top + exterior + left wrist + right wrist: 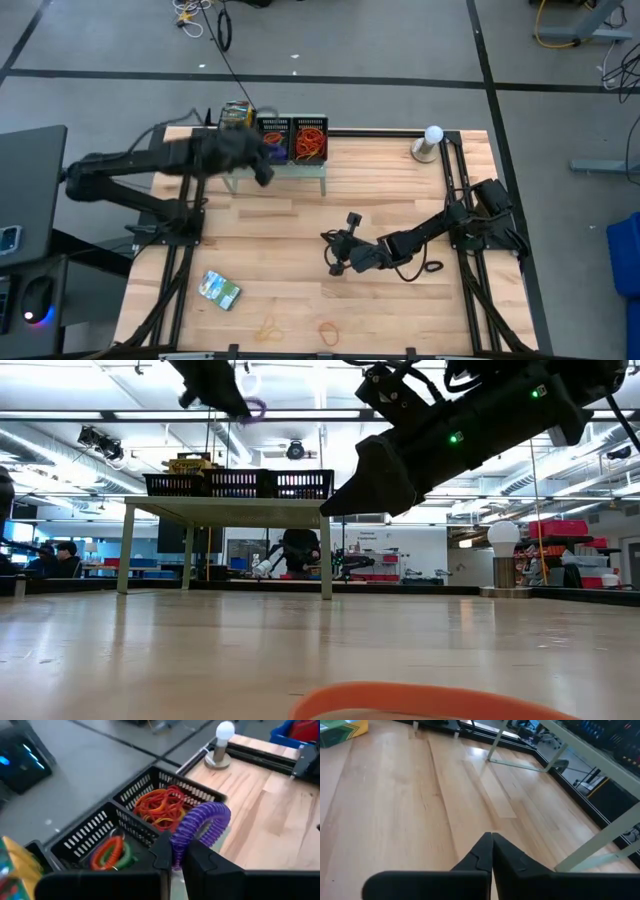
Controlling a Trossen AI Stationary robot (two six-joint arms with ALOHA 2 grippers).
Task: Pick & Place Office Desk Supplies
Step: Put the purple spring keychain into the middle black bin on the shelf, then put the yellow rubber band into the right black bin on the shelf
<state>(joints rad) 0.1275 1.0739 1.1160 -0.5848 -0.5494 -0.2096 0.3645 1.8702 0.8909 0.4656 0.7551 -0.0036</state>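
Observation:
My left gripper (172, 857) is shut on a purple coiled loop (200, 827) and hovers over the black mesh trays on the pale-green shelf (300, 168) at the table's far edge. In the low view the loop (255, 407) hangs well above the trays. One tray (162, 807) holds orange and red rubber bands, and its neighbour (110, 852) holds an orange and green coil. My right gripper (491, 840) is shut on nothing, low over the bare wood at mid-table (333, 262). A green packet (220, 290) and two loose bands (268, 327) lie on the table near its front edge. My left gripper pinches one spot of the purple loop's coiled ring (178, 851) between its two fingers. The fingers slant downward from the table's left side. The rest of the ring arches out beyond the fingertips, lifted clear above the trays.
A light bulb on a stand (432, 140) sits at the table's far right corner. A tray of yellow packets (238, 115) stands at the shelf's left end. An orange band (430, 700) lies close to the low camera. Open wood lies between the shelf and the front edge.

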